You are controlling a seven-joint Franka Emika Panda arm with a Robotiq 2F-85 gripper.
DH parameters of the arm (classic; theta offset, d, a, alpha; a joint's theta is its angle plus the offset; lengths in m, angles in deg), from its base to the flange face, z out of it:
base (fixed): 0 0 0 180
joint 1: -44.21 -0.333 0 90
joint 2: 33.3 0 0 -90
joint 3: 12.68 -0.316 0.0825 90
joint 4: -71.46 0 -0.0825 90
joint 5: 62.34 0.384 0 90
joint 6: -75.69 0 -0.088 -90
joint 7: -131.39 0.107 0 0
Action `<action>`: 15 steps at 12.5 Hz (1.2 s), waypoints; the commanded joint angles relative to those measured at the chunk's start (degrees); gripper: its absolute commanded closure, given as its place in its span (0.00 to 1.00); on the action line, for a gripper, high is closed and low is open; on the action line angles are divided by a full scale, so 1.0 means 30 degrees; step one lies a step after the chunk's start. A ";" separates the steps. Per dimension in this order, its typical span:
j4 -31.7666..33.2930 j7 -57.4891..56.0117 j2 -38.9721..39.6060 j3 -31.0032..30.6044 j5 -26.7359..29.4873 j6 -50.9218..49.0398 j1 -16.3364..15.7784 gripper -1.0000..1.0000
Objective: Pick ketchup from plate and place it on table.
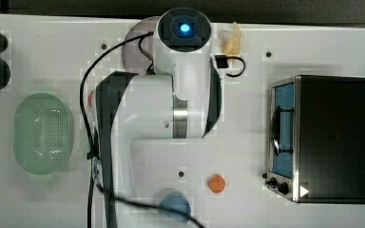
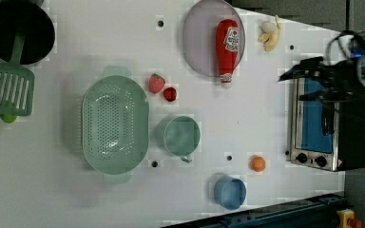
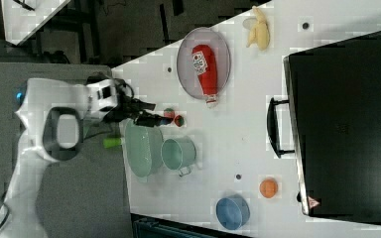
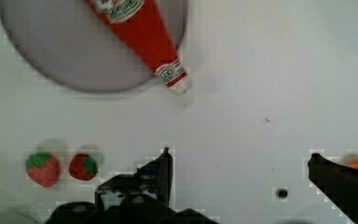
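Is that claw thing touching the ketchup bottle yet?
Apart. In the wrist view, bare table separates the open end effector from the ketchup bottle.

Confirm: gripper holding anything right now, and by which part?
Nothing held. The gripper is open over bare table; the ketchup lies untouched on the plate.

Ketchup [image 4: 137, 25] base cut off in wrist view — arm hides most of plate [image 1: 138, 47] in top view

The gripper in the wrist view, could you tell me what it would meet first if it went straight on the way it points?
Most likely bare table. The open gripper points down at white tabletop; the ketchup lying on the plate sits off to one side. Depth is hard to judge.
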 commanded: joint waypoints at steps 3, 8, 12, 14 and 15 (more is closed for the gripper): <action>-0.0414 -0.6492 0.2248 0.0101 -0.0450 0.3454 -0.0086 0.00; -0.1466 -0.7205 0.5584 0.0098 -0.1643 0.5934 -0.0528 0.00; -0.2876 -0.7329 0.8144 0.0104 -0.1999 0.8247 -0.0957 0.00; -0.3526 -0.7331 0.9173 0.0131 -0.2029 0.9058 -0.1075 0.00; -0.3810 -0.7326 0.9616 0.0191 -0.2124 0.9237 -0.1107 0.00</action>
